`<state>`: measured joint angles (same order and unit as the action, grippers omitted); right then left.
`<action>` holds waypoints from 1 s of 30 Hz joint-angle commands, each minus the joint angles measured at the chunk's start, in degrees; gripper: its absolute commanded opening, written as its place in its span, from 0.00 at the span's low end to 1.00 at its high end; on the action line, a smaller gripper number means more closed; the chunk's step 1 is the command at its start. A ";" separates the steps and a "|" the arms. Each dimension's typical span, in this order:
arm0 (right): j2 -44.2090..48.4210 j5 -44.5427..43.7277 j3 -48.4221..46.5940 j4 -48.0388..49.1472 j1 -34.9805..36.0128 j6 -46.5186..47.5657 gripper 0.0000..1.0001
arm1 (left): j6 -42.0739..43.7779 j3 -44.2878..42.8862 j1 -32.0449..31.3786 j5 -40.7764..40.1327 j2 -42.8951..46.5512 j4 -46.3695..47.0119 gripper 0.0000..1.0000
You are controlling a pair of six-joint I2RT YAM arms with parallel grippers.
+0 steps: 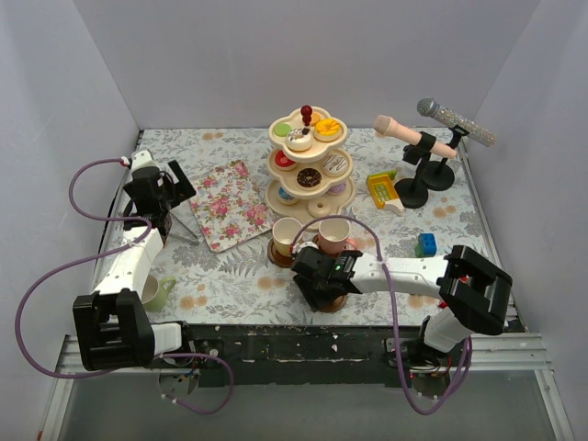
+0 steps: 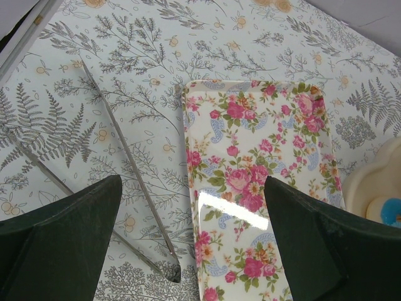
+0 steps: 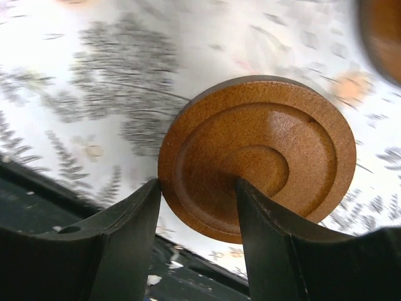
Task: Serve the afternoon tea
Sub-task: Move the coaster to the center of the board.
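Observation:
My right gripper (image 1: pixel 323 283) is part open over the rim of a round brown saucer (image 3: pixel 276 144), one finger outside its edge and one in its centre well (image 3: pixel 197 210). It is near the table's front edge (image 1: pixel 334 301). A cream cup (image 1: pixel 287 232) and a pink cup (image 1: pixel 334 233) stand on saucers just behind. A green cup (image 1: pixel 158 291) sits by the left arm. The cream three-tier stand (image 1: pixel 308 165) with its red knob (image 1: pixel 306 112) holds toy donuts and cakes. My left gripper (image 1: pixel 175 188) is open and empty (image 2: pixel 193 213) above the floral tray's left edge.
A floral tray (image 2: pixel 263 157) lies left of the stand (image 1: pixel 227 204). Metal tongs (image 2: pixel 125 150) lie beside it on the cloth. Two microphones on stands (image 1: pixel 423 147) and small toy blocks (image 1: pixel 382 188) (image 1: pixel 425 243) are at the right.

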<state>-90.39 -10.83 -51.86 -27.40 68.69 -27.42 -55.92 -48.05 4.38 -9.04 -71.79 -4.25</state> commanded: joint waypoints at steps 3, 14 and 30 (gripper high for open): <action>4.95 -5.86 5.80 -7.76 -6.63 -5.01 0.60 | 0.20 -0.73 0.01 -0.63 1.21 0.65 0.98; 11.37 -9.91 11.51 -7.49 -15.86 -5.63 0.60 | 0.20 -0.64 -0.07 -0.63 1.21 0.47 0.98; 19.72 -8.95 18.89 1.99 -25.26 -7.03 0.61 | 0.29 -0.29 0.01 -0.63 1.65 0.47 0.98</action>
<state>-72.18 -19.75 -35.31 -29.04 45.60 -33.10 -55.92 -48.05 4.38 -9.04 -71.79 -4.25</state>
